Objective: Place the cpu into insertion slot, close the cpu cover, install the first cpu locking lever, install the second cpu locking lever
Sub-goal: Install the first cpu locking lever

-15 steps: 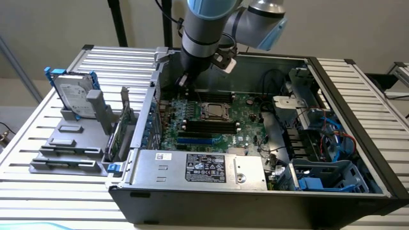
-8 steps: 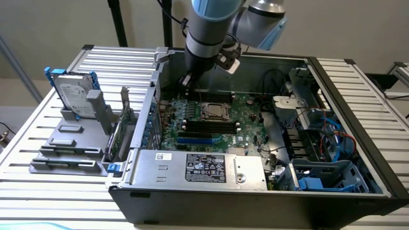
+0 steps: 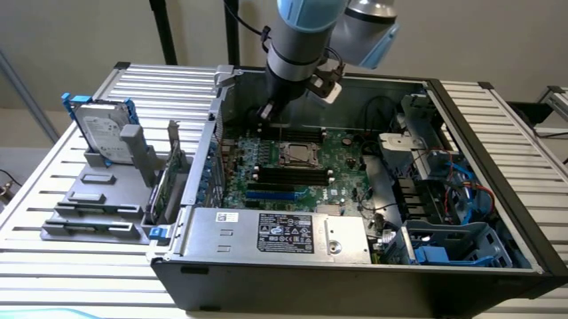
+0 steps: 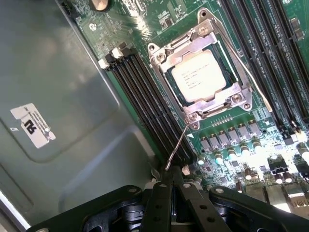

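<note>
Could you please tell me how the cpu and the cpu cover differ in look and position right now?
The cpu is a solid pale square with faint print, while the cpu cover is a silvery metal frame with an open window. The cpu sits inside, seen through that window, whereas the cpu cover lies closed over its edges. Both are square, flat and lined up with each other.

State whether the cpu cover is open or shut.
Shut: the cover lies flat around the cpu, whose face shows through its window.
</note>
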